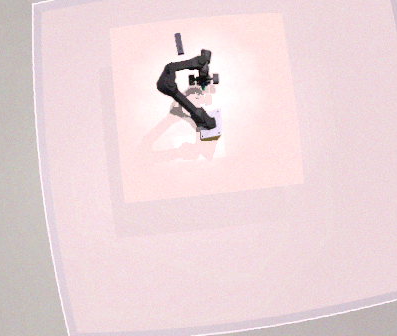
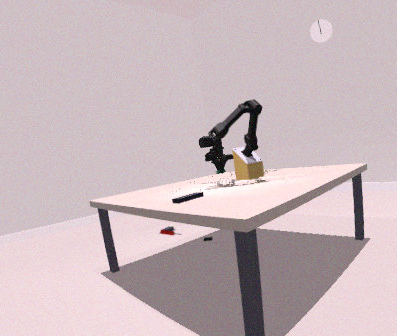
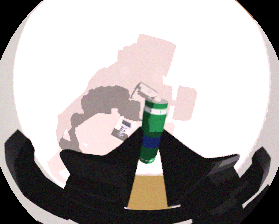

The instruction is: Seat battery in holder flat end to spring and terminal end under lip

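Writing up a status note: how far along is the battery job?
Done: the claw has the green battery pinched and raised above the table. In hand: carrying it toward the small whitish holder just ahead. Left: seating it flat between spring and lip, releasing, backing away.

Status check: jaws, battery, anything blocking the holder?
Gripper shut on the green battery, held off the table. Not seated yet; small holder just beyond the battery's tip. Dark bar lies well aside, nothing blocking.
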You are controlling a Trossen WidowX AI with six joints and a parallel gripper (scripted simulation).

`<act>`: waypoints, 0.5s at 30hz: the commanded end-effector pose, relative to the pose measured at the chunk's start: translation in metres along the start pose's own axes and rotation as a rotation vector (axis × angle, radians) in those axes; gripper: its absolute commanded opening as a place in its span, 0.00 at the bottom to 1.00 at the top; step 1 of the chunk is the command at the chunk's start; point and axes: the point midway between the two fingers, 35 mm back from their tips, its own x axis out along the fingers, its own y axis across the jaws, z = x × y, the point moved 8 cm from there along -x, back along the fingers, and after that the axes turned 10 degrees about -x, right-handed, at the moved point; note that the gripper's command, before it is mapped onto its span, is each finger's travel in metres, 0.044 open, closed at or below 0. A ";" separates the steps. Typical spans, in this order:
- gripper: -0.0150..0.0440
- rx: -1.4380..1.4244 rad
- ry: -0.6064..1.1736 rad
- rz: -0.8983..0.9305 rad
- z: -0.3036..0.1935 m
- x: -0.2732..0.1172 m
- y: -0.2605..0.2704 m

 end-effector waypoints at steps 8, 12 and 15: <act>0.36 0.437 0.008 0.001 -0.005 -0.003 0.022; 0.36 0.467 0.008 -0.001 -0.005 -0.003 0.023; 0.36 0.467 0.007 -0.003 -0.005 -0.003 0.023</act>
